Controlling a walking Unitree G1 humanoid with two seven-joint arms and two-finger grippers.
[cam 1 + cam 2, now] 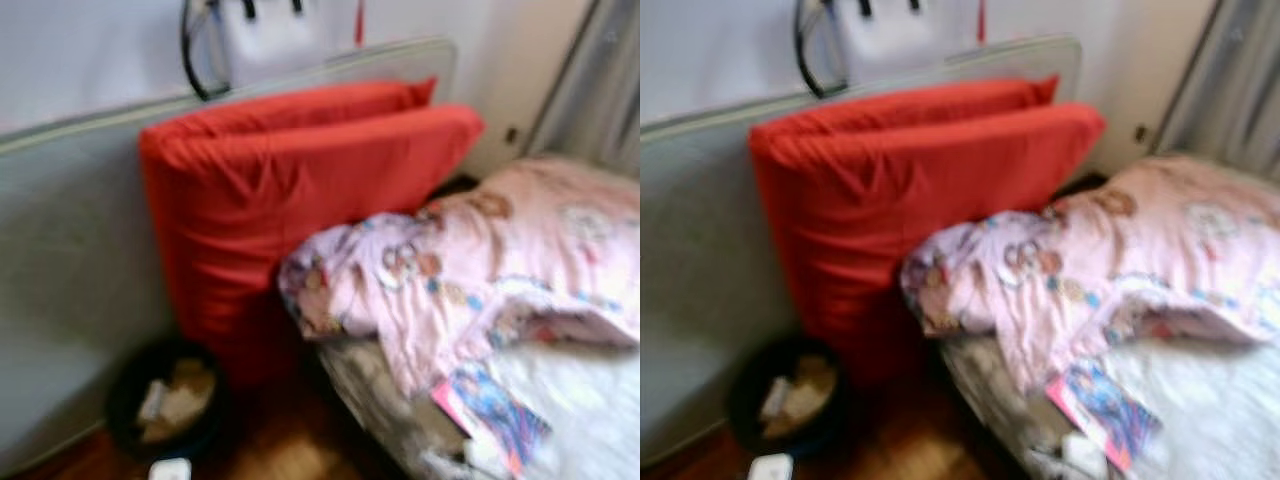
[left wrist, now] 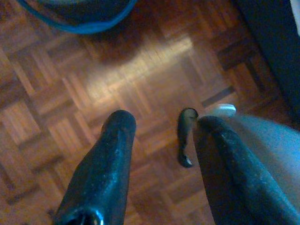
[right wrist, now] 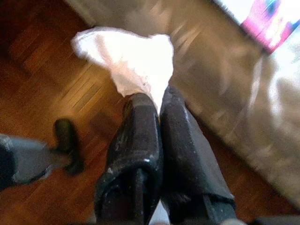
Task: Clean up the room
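Tidying looks to us only partly done. The bed (image 1: 590, 410) at our right carries a rumpled pink quilt (image 1: 480, 270) and a bright booklet (image 1: 492, 405) near its edge, two red cushions (image 1: 290, 190) lean against the grey headboard panel (image 1: 70, 240), and the dark bin stands on the parquet floor (image 2: 150, 93) just beside them. The bin already holds pale scraps, so we judge some litter has been binned, while the bed remains to be dealt with.

Our right gripper (image 3: 159, 101) has its jaws clenched on a crumpled white tissue (image 3: 129, 58), which sticks out beyond the tips; it hangs above the floor, close to the side of the bed. We judge this piece is headed for the bin, which stands off to our left by the cushions.

Our left gripper (image 2: 159, 124) hangs above bare parquet with its jaws released and nothing between them; the blue rim of the bin shows ahead of it.
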